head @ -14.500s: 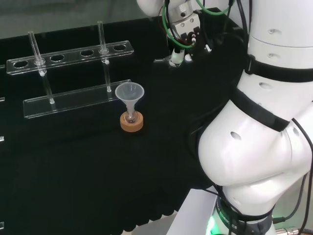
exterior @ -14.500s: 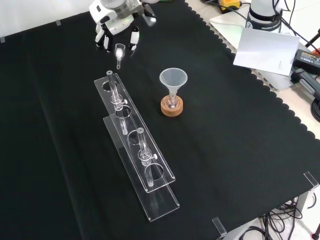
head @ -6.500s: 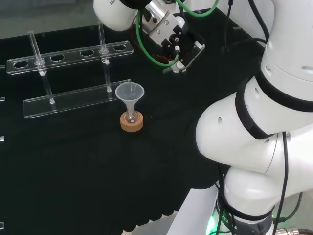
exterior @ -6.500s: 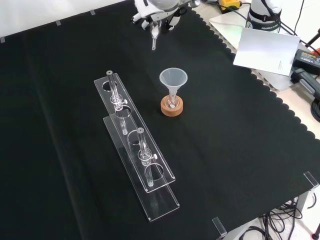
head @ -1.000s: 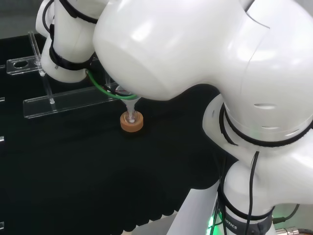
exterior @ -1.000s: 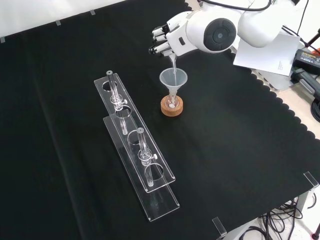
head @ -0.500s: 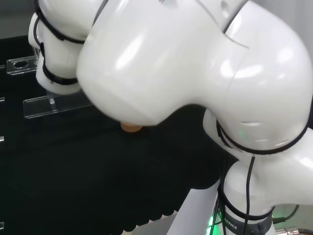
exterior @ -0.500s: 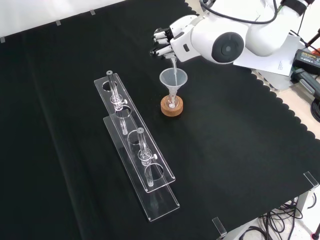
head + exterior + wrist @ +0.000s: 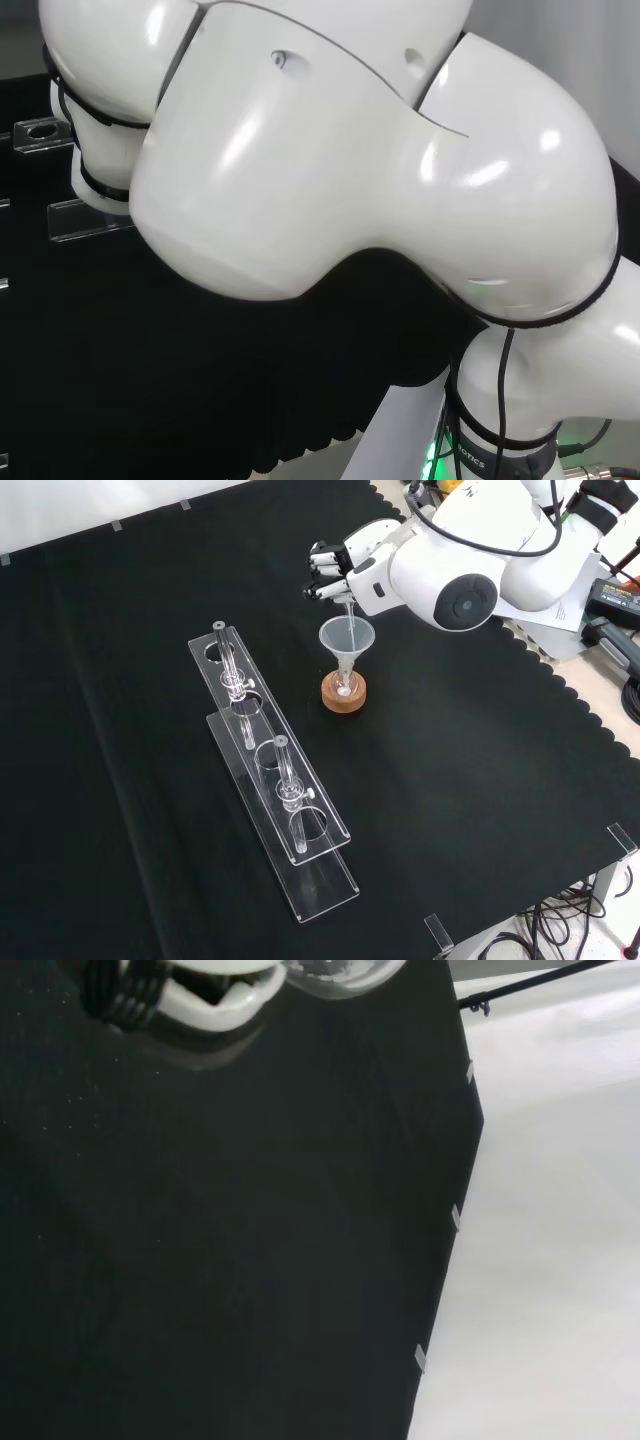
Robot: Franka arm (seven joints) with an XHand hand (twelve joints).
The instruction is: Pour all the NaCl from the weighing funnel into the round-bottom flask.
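Head view blocked by white arm link (image 9: pixel 350 170): flask, funnel and most of rack hidden, unlike 0.5 s ago when cork ring still peeked out. Front view: hand (image 9: pixel 345 570) above clear funnel (image 9: pixel 346 638) on round-bottom flask (image 9: pixel 344 687) in cork ring (image 9: pixel 343 693), fingers curled on weighing funnel (image 9: pixel 349 613), stem tipped down into funnel mouth; contents too small to make out. Versus 0.5 s ago: hand barely moved, link with grey cap (image 9: pixel 465 598) swung lower right; test-tube rack (image 9: pixel 270 770) unchanged.

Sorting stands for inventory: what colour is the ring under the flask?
Light brown cork ring, best seen in the front view.
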